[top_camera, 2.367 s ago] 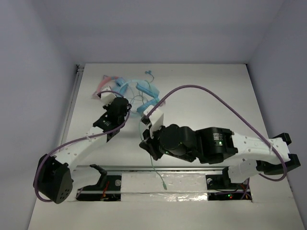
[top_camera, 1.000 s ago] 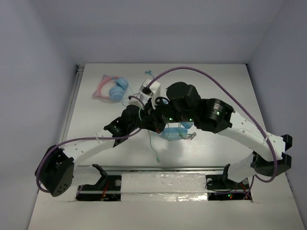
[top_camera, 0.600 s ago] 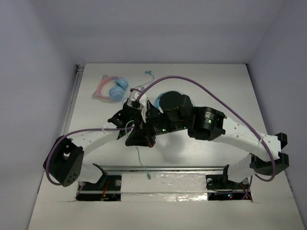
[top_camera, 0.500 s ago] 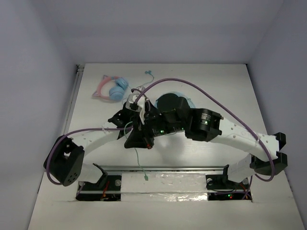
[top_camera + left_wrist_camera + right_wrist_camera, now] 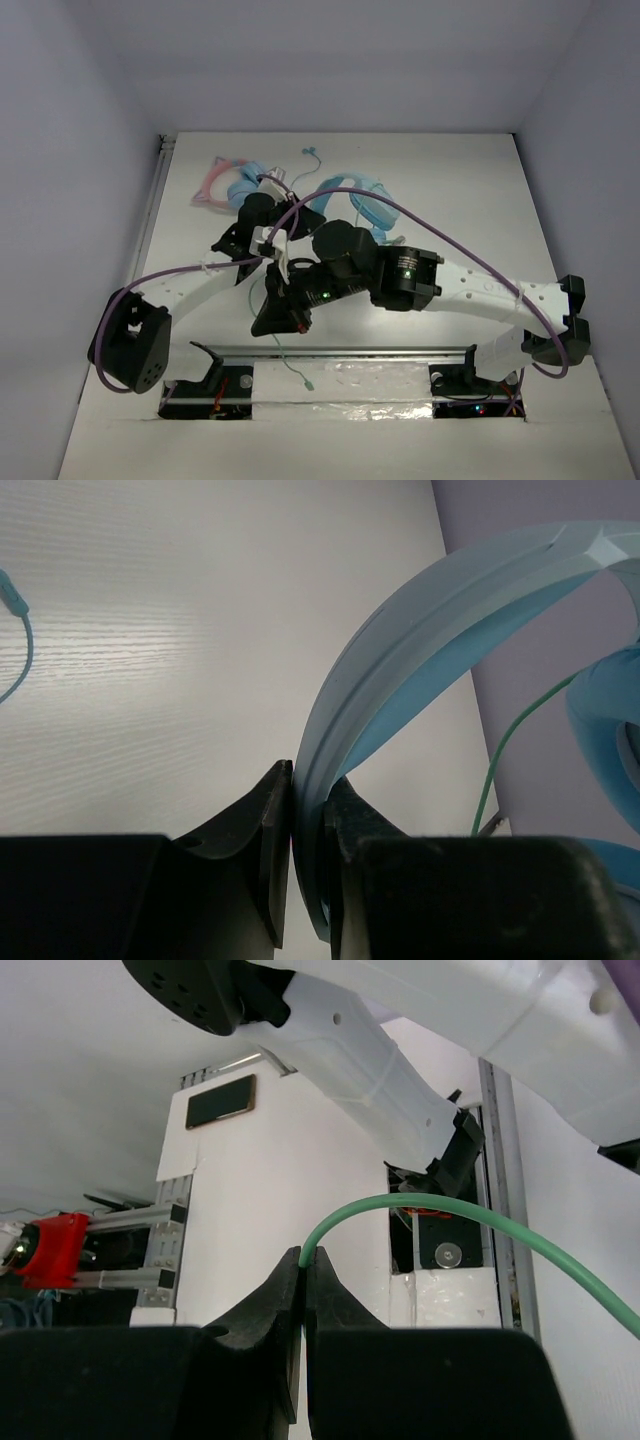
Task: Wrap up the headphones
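Left pincer (image 5: 308, 790) clamps the headphones (image 5: 430, 630) tight — right pincer (image 5: 303, 1265) (pressed nearly together) pinches the green cable (image 5: 450, 1210).

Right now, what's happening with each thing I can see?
blue headphones: headband clamped, held
green cable: pinched, hanging loose
left end effector: shut on the blue headphones
right end effector: shut on the green cable
pink headphones: lying on the table
earbuds: lying on the table
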Controlling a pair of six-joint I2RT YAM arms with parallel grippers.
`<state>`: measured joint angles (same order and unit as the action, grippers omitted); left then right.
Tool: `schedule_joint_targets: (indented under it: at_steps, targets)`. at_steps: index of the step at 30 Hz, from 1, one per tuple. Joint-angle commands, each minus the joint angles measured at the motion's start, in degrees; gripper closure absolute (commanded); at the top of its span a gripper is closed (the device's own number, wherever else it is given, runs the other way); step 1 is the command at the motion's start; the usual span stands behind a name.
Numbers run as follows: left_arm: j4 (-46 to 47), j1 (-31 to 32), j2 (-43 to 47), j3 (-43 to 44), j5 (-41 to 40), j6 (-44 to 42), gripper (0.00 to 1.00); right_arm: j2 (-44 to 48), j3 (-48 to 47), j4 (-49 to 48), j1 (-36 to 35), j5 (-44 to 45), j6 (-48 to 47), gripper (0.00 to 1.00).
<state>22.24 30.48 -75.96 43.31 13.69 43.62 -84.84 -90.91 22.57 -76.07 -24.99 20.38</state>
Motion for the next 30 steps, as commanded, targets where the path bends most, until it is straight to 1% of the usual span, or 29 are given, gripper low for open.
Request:
schedule_joint_targets:
  at_steps: [1,4,6,7,9,12,13,15,17,18,19,22,26,30]
  targets:
    - [4.32,1.86,3.02,2.92,3.36,-0.02,1.00,-0.33,-0.84,-5.17,-0.48,-0.94,-0.08,1.00]
    - [3.69,5.28,1.00,1.00,3.61,-2.30,1.00,-1.20,-2.07,-5.60,-0.48,-0.94,-1.74,1.00]
    - [5.26,5.81,0.56,-1.20,5.11,-2.39,1.00,-1.30,-2.77,-5.69,-0.48,0.12,-2.53,1.00]
    - [5.88,5.82,0.47,-2.17,5.81,-2.66,1.00,-1.30,-3.47,-5.43,-0.48,2.12,-2.89,1.00]
    - [5.19,6.34,0.47,-3.84,6.26,-3.62,1.00,-0.77,-4.09,-4.99,-0.48,3.54,-4.11,1.00]
    - [2.12,8.45,1.52,-4.37,5.12,-7.13,1.00,-0.85,-5.58,-3.15,0.04,5.13,-5.96,1.00]
    - [-0.33,8.46,2.04,-4.29,4.42,-9.49,1.00,-1.03,-6.29,-1.06,0.66,5.48,-6.40,1.00]
    - [-2.10,9.25,3.97,-4.98,3.97,-11.53,1.00,-1.03,-7.61,1.15,1.89,5.66,-7.54,1.00]
    - [-3.69,9.86,6.60,-6.82,4.58,-13.46,1.00,-0.16,-7.44,2.66,5.13,4.26,-7.72,1.00]
    - [-3.96,9.86,7.40,-7.79,4.94,-13.64,1.00,1.85,-6.30,2.57,6.36,3.38,-7.55,1.00]
    - [-4.13,9.86,8.19,-8.58,5.37,-13.82,1.00,3.09,-5.42,1.70,8.90,1.37,-7.55,1.00]
    - [-3.87,9.86,11.09,-12.10,7.13,-14.08,1.00,7.47,-2.61,0.20,12.25,-1.80,-7.29,1.00]
    - [-2.47,11.96,15.04,-16.66,8.45,-12.94,1.00,11.35,-0.50,-0.33,17.35,-3.04,-6.85,1.00]
    - [-1.76,13.82,16.55,-18.52,8.45,-12.33,1.00,14.87,3.10,-2.78,21.13,-2.52,-5.27,1.00]
